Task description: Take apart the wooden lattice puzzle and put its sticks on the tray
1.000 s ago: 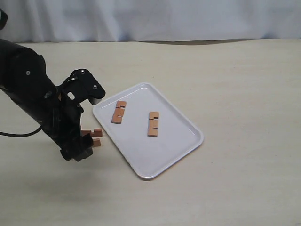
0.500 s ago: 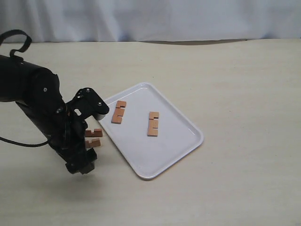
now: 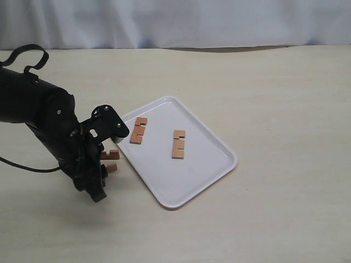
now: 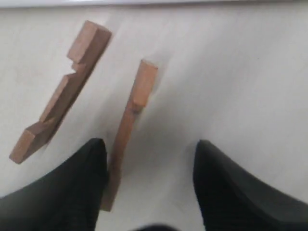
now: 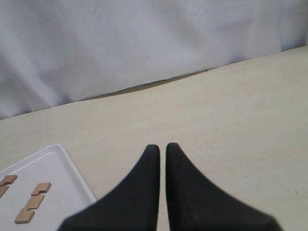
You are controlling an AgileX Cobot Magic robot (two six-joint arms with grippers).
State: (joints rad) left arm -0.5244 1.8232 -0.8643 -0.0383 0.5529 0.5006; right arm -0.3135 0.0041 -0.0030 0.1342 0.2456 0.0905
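Four sticks lie singly, none crossed with another. Stick A (image 3: 138,130) and stick B (image 3: 179,144) lie flat on the white tray (image 3: 211,170), apart from each other. A is close to the tray's left rim and B is nearer its middle. The right wrist view also shows these two on the tray's far part.

The loose pair (image 3: 112,155) lies on the bench (image 3: 274,98) just off the tray's left edge, the two pieces side by side and close together, not touching the rim.

The left arm (image 3: 44,118) leans down over this pair, with the left claw (image 3: 97,189) low over the bench just beside them. In the left wrist view the left claw (image 4: 148,144) stands partly open and grips nothing. The narrow stick (image 4: 126,139) runs lengthwise into the gap between the fingers (image 4: 72,192), hard against one of them; contact cannot be confirmed. The notched stick (image 4: 60,113) lies outside the gap, angled slightly away from the narrow one, its square notches facing away from it.

The right claw (image 5: 162,147) is out of the exterior view. Its fingers are drawn together with only a slit between the tips, nothing held, and it is raised above the bench, well apart from the tray.
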